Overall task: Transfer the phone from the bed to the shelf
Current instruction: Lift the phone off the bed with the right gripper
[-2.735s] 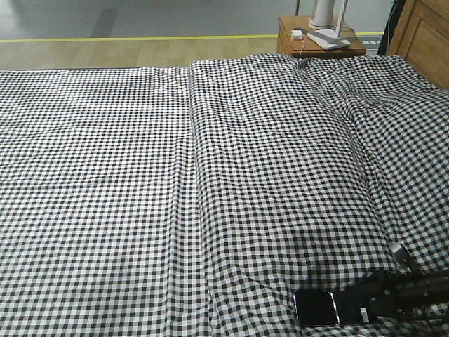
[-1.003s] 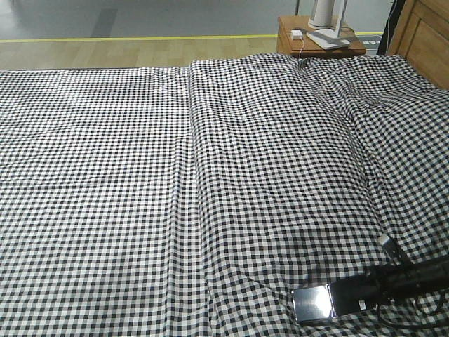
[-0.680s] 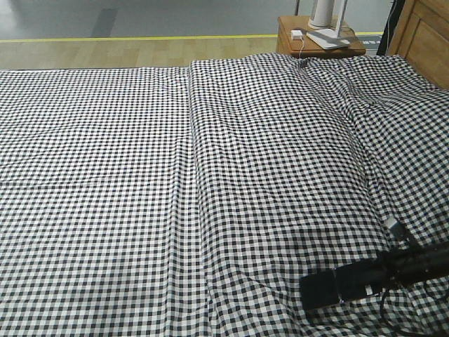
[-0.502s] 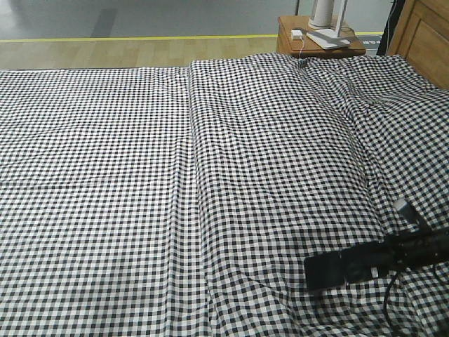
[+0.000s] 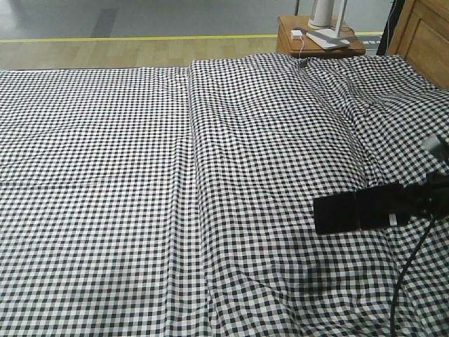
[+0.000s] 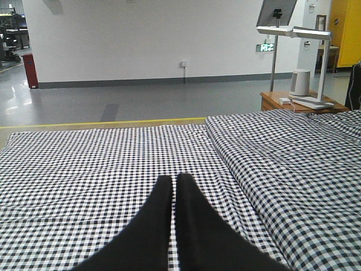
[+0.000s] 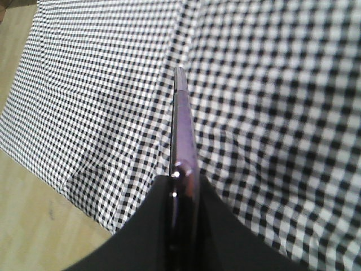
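Lifted since the earlier pictures: the phone (image 5: 342,213), then flat on the checked cloth near the front right corner of the bed (image 5: 140,175), now up in the air and nearer the bed's right edge. Leaves a soft dark shadow on the cloth below, toward the front edge. Held level and sticking out to the left from the right gripper (image 5: 375,208), whose black fingers are clamped on the phone's right end. Seen edge-on from the right wrist view as a thin glossy strip, the phone (image 7: 181,124) pinched between the two fingers of the right gripper (image 7: 181,189), with the gingham cloth well below. From the left wrist view, left gripper (image 6: 172,182) with fingers pressed together on nothing, above the bed's cloth. Beyond the far right corner of the bed, a small orange-brown nightstand (image 5: 289,43) carrying a white lamp (image 5: 327,15). Brown wooden headboard (image 5: 424,35) at the bed's right edge.
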Controlling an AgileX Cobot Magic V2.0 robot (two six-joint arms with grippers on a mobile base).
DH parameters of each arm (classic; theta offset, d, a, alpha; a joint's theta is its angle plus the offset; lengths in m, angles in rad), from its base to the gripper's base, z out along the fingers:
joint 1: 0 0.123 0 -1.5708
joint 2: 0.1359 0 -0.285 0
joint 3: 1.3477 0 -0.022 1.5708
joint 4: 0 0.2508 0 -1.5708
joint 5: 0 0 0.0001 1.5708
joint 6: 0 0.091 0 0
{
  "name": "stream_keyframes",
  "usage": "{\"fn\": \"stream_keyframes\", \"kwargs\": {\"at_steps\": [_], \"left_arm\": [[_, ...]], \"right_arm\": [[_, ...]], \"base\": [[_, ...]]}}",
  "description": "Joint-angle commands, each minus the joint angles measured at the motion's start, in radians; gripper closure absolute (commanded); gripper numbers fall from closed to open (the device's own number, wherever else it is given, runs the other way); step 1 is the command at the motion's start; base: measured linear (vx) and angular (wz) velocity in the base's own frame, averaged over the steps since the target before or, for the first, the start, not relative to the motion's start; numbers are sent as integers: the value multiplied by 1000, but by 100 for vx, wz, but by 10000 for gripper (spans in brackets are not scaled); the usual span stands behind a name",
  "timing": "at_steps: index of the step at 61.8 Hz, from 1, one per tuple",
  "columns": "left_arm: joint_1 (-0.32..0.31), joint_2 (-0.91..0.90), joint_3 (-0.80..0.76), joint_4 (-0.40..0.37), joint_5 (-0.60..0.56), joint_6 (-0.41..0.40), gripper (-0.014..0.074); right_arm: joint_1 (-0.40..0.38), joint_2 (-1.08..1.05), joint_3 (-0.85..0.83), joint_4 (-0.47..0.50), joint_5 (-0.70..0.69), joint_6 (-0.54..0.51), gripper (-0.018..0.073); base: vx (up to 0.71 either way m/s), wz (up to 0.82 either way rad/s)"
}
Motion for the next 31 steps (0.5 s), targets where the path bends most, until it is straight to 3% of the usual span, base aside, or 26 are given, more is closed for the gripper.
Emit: {"fn": "stream_keyframes", "kwargs": {"at_steps": [1,12,31], "left_arm": [[-5,-7,-25,-10,-72,-9,595],[-5,-7,-25,-10,-72,-9,595],[-5,-7,-25,-10,-72,-9,595]], "right_arm": [[50,-135,-14,60,138,4,563],[179,-265,-14,107,137,14,563],[420,-443,-14,107,136,39,562]], "base": [[0,0],[0,0],[0,0]]}}
